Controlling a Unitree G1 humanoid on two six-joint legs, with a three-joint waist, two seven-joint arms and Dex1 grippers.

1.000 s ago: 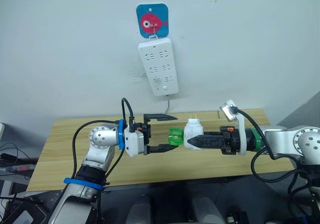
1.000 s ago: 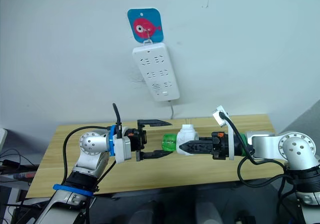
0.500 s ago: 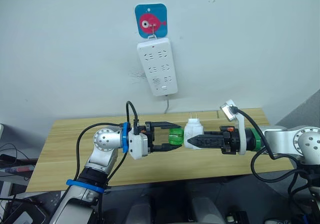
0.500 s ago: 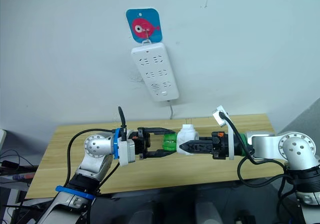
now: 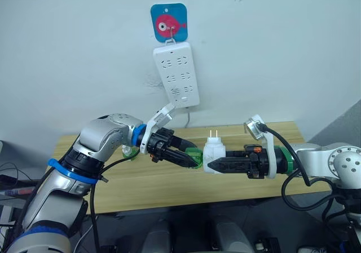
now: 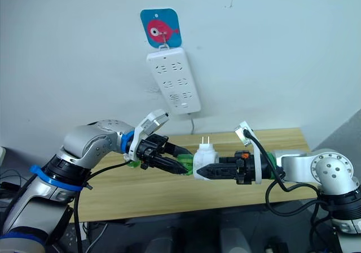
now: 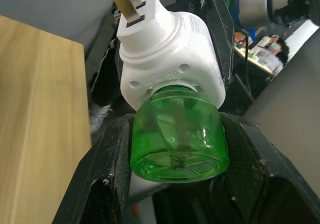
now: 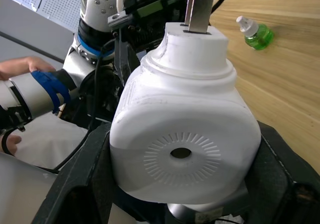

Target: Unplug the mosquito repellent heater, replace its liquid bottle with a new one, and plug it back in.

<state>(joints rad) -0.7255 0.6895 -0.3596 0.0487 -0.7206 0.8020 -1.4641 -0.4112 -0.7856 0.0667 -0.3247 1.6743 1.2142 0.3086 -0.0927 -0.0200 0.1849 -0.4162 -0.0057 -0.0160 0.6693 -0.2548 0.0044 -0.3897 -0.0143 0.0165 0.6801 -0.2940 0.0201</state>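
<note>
A wooden table (image 5: 169, 185) stands against a pale wall, where a white power strip (image 5: 176, 74) hangs under a blue fish hook (image 5: 168, 22). At the left, a spare green bottle (image 8: 254, 34) with a white cap stands on the tabletop. The left gripper (image 5: 189, 158) reaches toward the middle, its two black fingers (image 7: 107, 171) clamped on the green bottle (image 7: 177, 136) still seated in the heater (image 5: 213, 155). The heater, unplugged, is held above the table, prongs (image 5: 213, 134) pointing up. From the right, the right gripper (image 5: 211, 165) clasps the heater's white body. The likely risk is the heater turning within the right grip as the bottle is twisted, so the thread never loosens, or the freed bottle slipping and dropping.
</note>
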